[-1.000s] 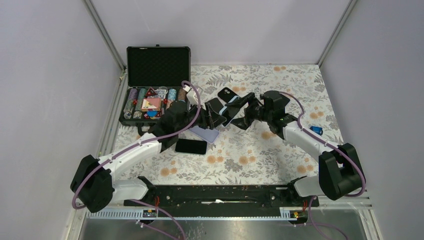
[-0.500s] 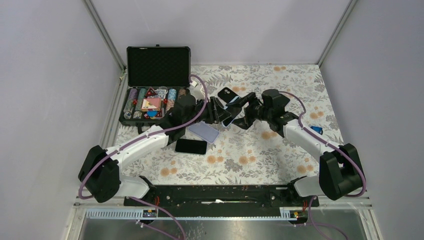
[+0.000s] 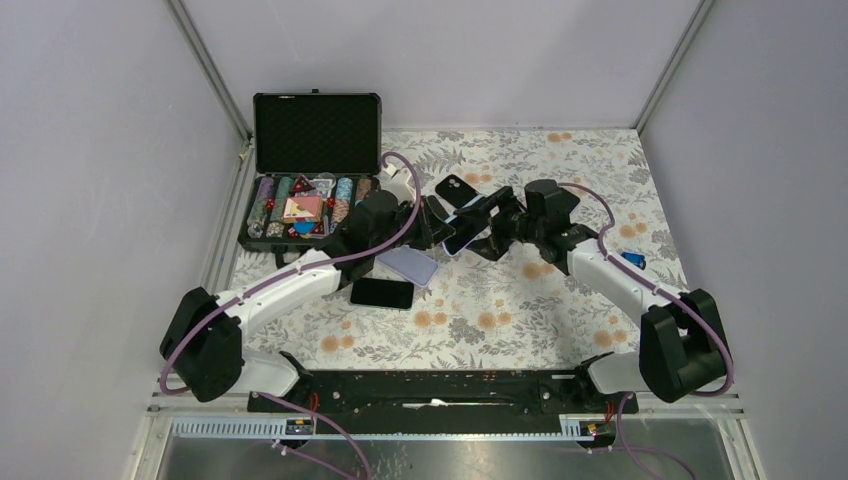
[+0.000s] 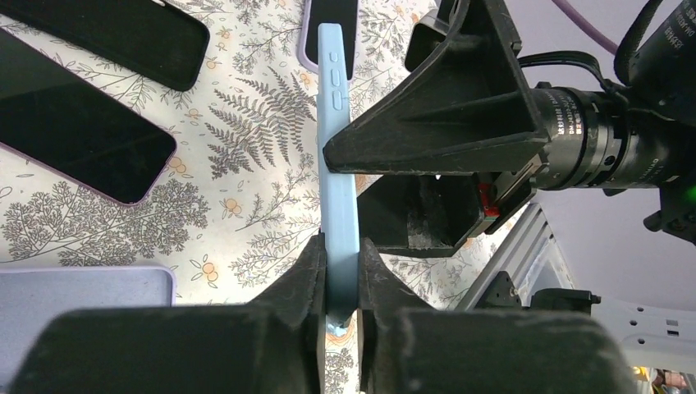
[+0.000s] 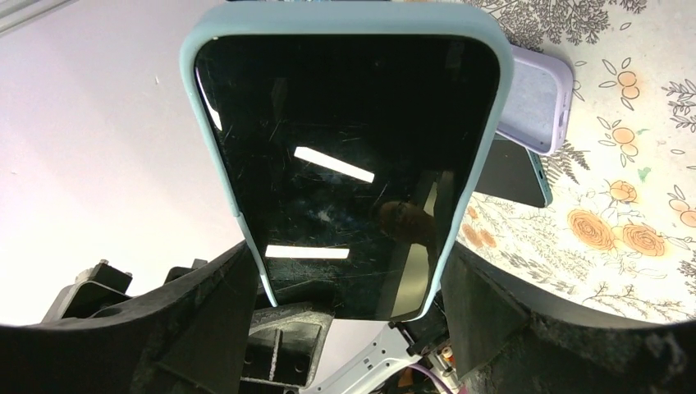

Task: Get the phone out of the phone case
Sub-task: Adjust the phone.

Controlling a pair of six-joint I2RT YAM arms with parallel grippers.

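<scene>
While the phone (image 5: 345, 164) hangs above the table (image 3: 560, 300) in its blue case (image 4: 336, 164), your left gripper (image 4: 341, 271) is pinched tight on the case's rim. Your right gripper (image 5: 349, 263) straddles its width, jaws wide, gripping both long sides. You risk separating nothing: the left pinch seems to clamp only the case rim, but a tug may still drag the whole lot. Its bite also looks shallow and may slide off the soft rim. If the right hold slackens, the cased phone hangs from the left gripper alone.
</scene>
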